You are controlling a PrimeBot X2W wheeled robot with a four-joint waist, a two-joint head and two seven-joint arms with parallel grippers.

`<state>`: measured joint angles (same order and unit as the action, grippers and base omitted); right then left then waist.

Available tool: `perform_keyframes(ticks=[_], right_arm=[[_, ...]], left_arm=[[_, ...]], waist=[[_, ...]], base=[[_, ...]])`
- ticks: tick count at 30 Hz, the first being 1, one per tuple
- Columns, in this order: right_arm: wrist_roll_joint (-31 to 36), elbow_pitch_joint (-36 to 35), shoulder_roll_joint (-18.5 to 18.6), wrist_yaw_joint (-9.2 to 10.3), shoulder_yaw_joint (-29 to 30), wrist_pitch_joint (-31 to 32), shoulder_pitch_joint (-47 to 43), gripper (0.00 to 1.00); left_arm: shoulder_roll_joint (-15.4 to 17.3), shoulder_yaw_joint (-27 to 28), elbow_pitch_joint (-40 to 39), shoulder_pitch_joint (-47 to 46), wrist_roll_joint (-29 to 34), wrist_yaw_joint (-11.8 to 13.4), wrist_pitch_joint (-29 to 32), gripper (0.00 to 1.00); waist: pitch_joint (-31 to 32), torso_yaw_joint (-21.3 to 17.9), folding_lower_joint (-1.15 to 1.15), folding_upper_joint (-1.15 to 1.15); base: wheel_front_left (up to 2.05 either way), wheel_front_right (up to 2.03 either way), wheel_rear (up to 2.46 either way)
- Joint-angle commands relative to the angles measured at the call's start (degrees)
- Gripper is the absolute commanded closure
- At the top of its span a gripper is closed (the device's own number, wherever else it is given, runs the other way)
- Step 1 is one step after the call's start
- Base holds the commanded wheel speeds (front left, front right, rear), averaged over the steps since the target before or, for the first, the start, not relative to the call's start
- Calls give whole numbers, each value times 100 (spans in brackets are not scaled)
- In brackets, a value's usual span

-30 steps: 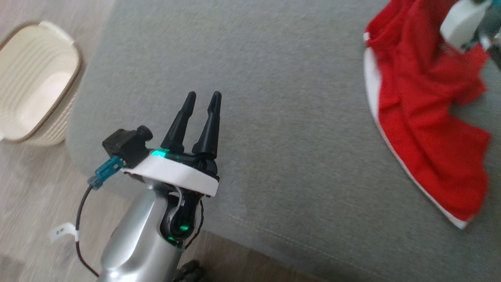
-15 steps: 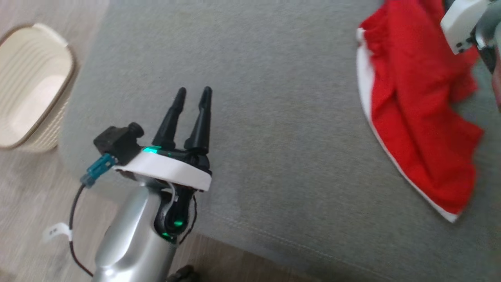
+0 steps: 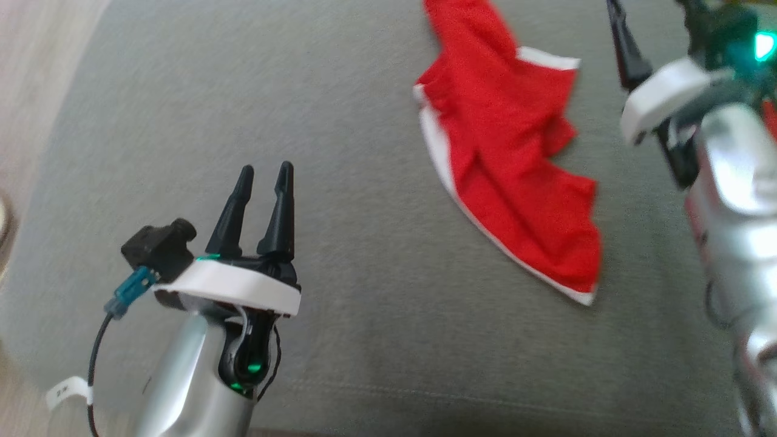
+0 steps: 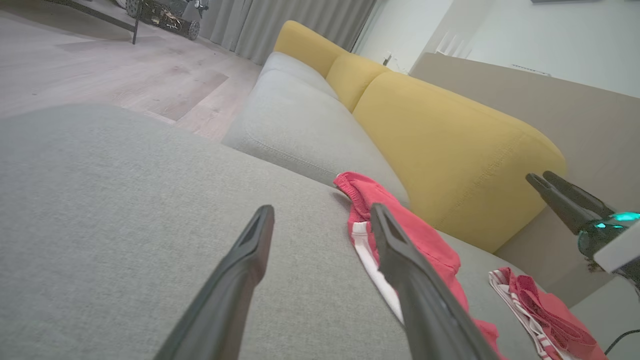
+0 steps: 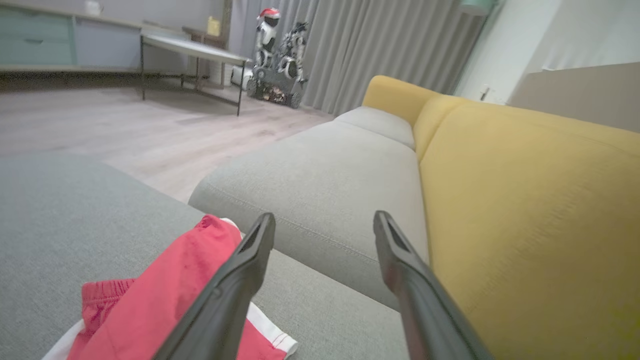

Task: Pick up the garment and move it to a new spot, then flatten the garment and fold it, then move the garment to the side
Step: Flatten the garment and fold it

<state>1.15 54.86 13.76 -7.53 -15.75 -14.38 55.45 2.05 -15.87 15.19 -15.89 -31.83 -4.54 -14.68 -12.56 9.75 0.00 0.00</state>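
Head view: red shorts [image 3: 516, 182] are laid diagonally, nearer right gripper [image 5: 324, 217]; both it and left gripper [image 3: 265, 169] are spread wide, empty.

Grey cushion [image 3: 340, 121], crumpled red garment [image 3: 510, 176] lying on it, white-trimmed, second red cloth [image 4: 545, 312] near

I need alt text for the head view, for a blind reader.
A crumpled red garment with white trim lies on a grey cushion, free of both grippers. The open left gripper hovers at lower left; the right gripper is at upper right.
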Motion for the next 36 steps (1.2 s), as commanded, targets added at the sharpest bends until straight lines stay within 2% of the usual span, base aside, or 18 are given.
perform_keyframes(ticks=[1,6,10,11,15,19,22,30,36], right_arm=[[-159,-456,-124,4,80,-60,-289,0],[-467,-1718,-304,4,479,-61,-1516,0],[-470,-2691,-530,4,838,-61,-2555,0],[-470,-2691,-530,4,838,-61,-2555,0],[-391,-3489,-782,4,1083,-62,-3550,0],[-374,-3985,-969,4,1213,-62,-4289,0],[-166,-4248,-1028,4,1048,-61,-4742,0],[-168,-3969,-970,4,369,248,-5270,0],[-284,-3513,-929,4,175,402,-5235,0]], left_arm=[[83,218,-171,-67,42,-8,-32,0],[83,295,-181,105,81,16,-32,0],[83,327,-166,239,110,12,-32,0],[83,327,-166,239,110,12,-32,0],[83,385,-134,385,134,-2,-32,0],[83,396,-73,492,176,-23,-32,0],[83,406,-43,516,189,-46,-32,0],[83,325,30,447,176,-90,-32,0],[83,290,75,417,177,-103,-32,0]], waist=[[384,-432,0,0],[559,-753,0,0],[650,-911,0,0],[650,-911,0,0],[695,-1014,0,0],[692,-1059,0,0],[632,-1040,0,0],[532,-889,0,0],[476,-776,0,0]], base=[[0,0,0],[0,0,0],[0,0,0],[0,0,0],[0,0,0],[0,0,0],[0,0,0],[0,0,0],[0,0,0]])
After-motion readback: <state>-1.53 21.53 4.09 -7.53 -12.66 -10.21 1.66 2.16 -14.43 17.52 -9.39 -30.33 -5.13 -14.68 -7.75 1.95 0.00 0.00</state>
